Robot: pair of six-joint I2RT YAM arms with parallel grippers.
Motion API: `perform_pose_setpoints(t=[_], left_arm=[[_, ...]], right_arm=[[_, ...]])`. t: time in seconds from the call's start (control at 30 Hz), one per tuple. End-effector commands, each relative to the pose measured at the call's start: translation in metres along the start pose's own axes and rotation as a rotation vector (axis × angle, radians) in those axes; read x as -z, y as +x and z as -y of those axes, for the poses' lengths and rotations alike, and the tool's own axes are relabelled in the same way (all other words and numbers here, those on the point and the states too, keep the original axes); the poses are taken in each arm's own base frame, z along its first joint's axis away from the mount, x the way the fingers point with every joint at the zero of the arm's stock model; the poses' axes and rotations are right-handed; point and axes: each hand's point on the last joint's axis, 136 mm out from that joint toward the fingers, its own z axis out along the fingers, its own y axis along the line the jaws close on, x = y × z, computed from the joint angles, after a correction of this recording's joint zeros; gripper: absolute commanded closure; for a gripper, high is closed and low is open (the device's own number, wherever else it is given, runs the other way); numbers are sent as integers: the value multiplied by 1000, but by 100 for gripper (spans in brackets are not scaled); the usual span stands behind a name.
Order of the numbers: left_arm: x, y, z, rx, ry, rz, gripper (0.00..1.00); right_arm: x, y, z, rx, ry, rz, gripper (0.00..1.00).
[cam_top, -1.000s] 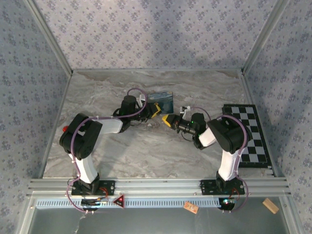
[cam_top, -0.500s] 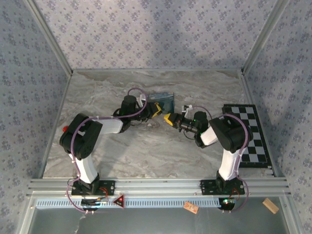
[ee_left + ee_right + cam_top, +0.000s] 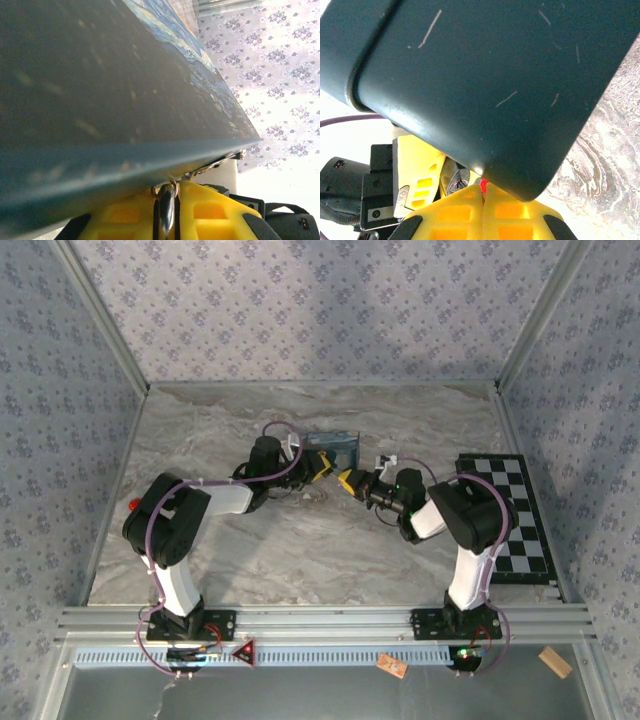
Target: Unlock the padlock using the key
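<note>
The blue swirl-painted box [image 3: 338,445] stands at the middle back of the table. My left gripper [image 3: 322,466] presses against its front left. In the left wrist view the left gripper [image 3: 166,192] is shut on the padlock [image 3: 166,210], a dark silvery piece with a thin ring at its top, right under the box [image 3: 100,75]. My right gripper [image 3: 346,481] sits just right of the left one. It is shut [image 3: 483,192], with a small red bit of the key [image 3: 483,185] between its tips, under the box's corner [image 3: 485,75]. The padlock [image 3: 455,181] lies just left of it.
A black-and-white checkered mat [image 3: 510,515] lies at the right edge of the table. Patterned walls close in the left, back and right. A small red knob [image 3: 134,505] sits by the left arm's elbow. The marble surface in front of the grippers is bare.
My right gripper has crept slightly back and right. The left arm and the box have not moved.
</note>
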Motion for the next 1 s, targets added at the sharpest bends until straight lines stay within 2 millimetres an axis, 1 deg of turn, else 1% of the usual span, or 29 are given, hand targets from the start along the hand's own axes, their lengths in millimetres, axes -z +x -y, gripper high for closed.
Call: perform_pose_setpoints(t=[0.0, 0.37, 0.6, 0.8, 0.9, 0.93, 0.97], left_arm=[[4, 63, 71, -118, 209, -253, 99], [3, 61, 68, -109, 203, -243, 98], [3, 59, 69, -112, 205, -239, 99], [4, 60, 69, -114, 204, -239, 99], [5, 56, 63, -111, 183, -222, 99], [6, 54, 61, -107, 172, -217, 99], [7, 51, 57, -100, 157, -204, 99]], right_arm=[[-24, 16, -29, 46, -78, -27, 100], [-32, 34, -37, 49, -94, -52, 100], [-32, 35, -34, 49, -86, -49, 100], [-26, 30, -23, 37, -59, -33, 100], [-22, 24, -16, 23, -45, -34, 100], [-19, 23, -13, 26, -38, -28, 99], [-15, 21, -7, 25, -22, -22, 93]])
